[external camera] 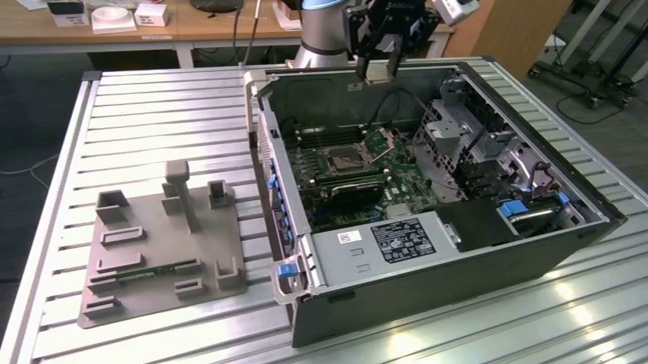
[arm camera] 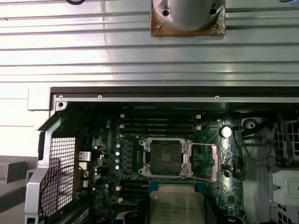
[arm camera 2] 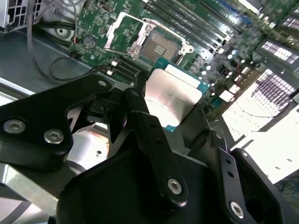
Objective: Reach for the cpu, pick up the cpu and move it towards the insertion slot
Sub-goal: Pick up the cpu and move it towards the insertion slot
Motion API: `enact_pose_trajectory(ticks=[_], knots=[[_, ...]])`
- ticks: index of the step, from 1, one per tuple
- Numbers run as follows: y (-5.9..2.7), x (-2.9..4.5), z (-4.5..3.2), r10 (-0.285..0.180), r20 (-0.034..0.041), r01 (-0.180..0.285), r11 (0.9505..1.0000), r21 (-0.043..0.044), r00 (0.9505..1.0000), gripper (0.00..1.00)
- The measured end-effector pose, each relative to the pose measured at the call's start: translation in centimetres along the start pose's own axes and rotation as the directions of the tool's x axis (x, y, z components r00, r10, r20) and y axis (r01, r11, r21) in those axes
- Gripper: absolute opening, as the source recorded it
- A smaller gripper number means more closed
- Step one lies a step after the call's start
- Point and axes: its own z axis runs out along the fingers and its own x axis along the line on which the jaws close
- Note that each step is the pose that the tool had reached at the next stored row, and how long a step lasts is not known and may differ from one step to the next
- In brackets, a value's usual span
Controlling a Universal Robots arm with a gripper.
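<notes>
My gripper (external camera: 379,75) hangs over the back edge of the open computer case and is shut on the cpu (external camera: 380,72). In the second wrist view the cpu (arm camera 2: 170,95) shows its silvery top and thin green rim, clamped by black fingers (arm camera 2: 140,116) on both sides. Its top edge also appears in the first wrist view, cpu (arm camera: 176,207). The insertion slot (external camera: 342,158) lies below on the motherboard, nearer the front of the case, its dark centre uncovered. Both wrist views show the insertion slot (arm camera 2: 159,46) (arm camera: 166,157) with its metal plate (arm camera: 205,161) hinged open beside it.
The computer case (external camera: 435,265) lies open on a ribbed metal table (external camera: 152,114). A drive cage (external camera: 460,144) and cables stand on the exterior view's right of the socket. A grey fixture block (external camera: 162,243) sits on the table at the exterior view's left.
</notes>
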Motion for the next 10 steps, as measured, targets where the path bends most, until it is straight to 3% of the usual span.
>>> enact_pose_trajectory(ticks=[3,7,10], knots=[[0.73,-0.24,0.20,0.000,-0.0023,0.000,1.0000,0.0026,1.0000,0.54],[1.26,-0.64,0.41,0.001,-0.0208,-0.001,1.0000,0.0055,0.9998,0.54],[1.34,-0.91,0.52,0.002,-0.0235,-0.001,1.0000,0.0055,0.9997,0.54]])
